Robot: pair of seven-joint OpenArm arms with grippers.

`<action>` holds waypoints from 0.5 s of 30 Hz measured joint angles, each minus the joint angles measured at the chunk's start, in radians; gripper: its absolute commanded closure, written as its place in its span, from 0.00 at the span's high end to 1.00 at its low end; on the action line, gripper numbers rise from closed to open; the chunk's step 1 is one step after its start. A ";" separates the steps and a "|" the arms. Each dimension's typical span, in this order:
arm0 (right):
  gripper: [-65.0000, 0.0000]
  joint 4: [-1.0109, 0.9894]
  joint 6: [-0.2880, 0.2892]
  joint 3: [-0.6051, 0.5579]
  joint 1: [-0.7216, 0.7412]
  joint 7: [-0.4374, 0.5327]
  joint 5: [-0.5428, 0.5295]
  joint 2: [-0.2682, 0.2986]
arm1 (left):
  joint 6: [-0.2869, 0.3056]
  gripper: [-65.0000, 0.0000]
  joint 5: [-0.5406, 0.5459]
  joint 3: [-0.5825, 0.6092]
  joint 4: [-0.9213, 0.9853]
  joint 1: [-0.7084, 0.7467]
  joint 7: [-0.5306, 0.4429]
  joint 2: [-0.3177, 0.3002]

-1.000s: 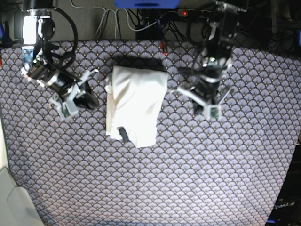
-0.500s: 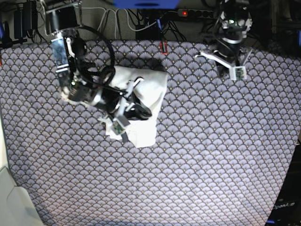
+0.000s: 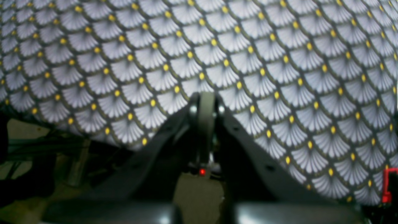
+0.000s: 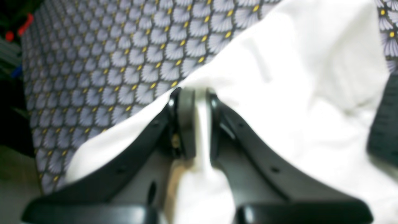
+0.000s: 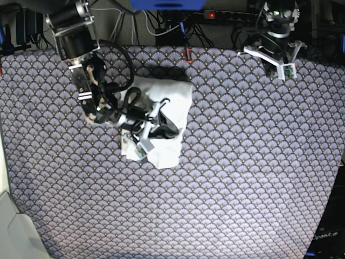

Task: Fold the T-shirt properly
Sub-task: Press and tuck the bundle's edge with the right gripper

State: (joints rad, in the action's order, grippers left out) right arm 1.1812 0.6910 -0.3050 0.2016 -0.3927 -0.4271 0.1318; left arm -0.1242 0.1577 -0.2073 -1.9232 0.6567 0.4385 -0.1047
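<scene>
A: Where is the white cotton T-shirt (image 5: 161,116) at this moment?

B: In the base view it lies folded into a compact bundle, plain white side up, in the upper middle of the frame, on the desk covered with a grey fan-patterned cloth with yellow dots (image 5: 242,178).

A: And the right claw (image 5: 164,128)?

B: Its arm reaches in from the upper left of the base frame and the claw sits over the bundle's lower half. In the right wrist view the right claw (image 4: 199,93) has its dark jaws nearly together, a narrow gap between them, with white fabric showing in that gap and beneath the jaws. I cannot tell whether fabric is truly pinched.

A: The left claw (image 5: 277,56)?

B: At the upper right of the base frame, by the desk's far edge, well apart from the shirt. The left wrist view shows the left claw (image 3: 205,99) clenched with nothing in it, only the patterned cloth beneath.

A: Anything else?

B: A power strip with a red light (image 5: 215,14) and tangled cables at the top edge.
</scene>
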 measured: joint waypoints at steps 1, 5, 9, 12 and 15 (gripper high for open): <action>0.08 -0.025 0.000 0.000 0.010 0.011 0.002 0.000 | 0.000 0.00 -0.001 0.000 0.000 0.000 0.002 0.000; 0.08 -0.085 0.000 0.000 0.021 0.041 0.001 0.006 | -0.003 0.00 0.000 0.000 -0.001 -0.001 -0.001 0.000; 0.08 -0.089 0.000 -0.001 0.039 0.042 0.003 0.026 | -0.003 0.00 0.000 0.000 -0.001 0.000 -0.001 0.000; 0.08 -0.094 0.000 -0.001 0.070 0.040 0.003 0.026 | -0.003 0.00 0.000 0.000 -0.002 0.013 -0.001 -0.001; 0.08 -0.048 -0.003 -0.001 0.074 0.031 0.008 0.027 | 0.000 0.00 0.000 -0.001 -0.002 0.028 0.004 0.000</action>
State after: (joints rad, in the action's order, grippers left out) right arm 1.1328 0.6876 -0.3061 0.2760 -0.3622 -0.4187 0.1585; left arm -0.1246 0.1577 -0.2081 -1.9251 0.6846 0.4423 -0.1043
